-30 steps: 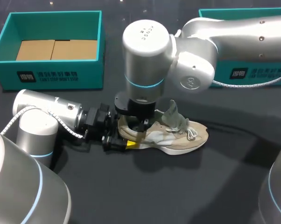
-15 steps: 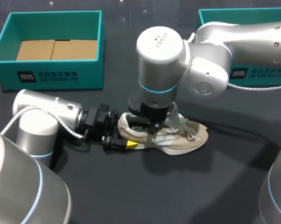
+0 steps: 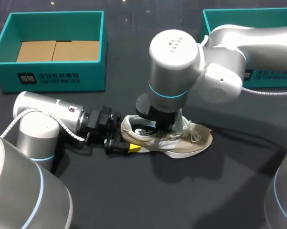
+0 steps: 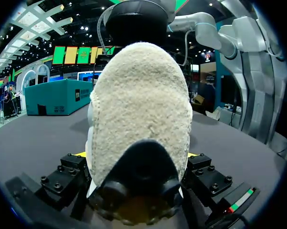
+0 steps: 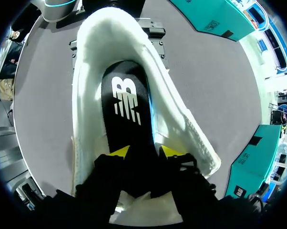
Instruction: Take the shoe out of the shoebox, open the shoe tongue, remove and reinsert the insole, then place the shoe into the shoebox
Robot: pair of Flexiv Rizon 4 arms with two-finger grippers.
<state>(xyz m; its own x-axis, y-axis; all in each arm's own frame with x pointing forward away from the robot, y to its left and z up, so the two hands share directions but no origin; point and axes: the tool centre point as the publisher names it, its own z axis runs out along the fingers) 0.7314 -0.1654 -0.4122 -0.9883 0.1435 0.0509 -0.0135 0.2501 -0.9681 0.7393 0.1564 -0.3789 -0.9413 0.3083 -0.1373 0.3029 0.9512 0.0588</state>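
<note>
The shoe (image 3: 181, 138) lies mid-frame on the bench (image 3: 181, 191), toe rightward, heel clamped in the left gripper (image 3: 127, 145). The right gripper (image 5: 143, 151), down inside it, pinches the insole (image 5: 127, 100), which runs ahead toward the heel.

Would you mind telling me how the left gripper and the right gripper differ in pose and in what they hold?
The left gripper lies level along the table, while the right gripper points down from above. The left gripper clamps the shoe at its heel; the right gripper sits inside the shoe and pinches the black insole. Both are shut, on parts of the same shoe.
</note>
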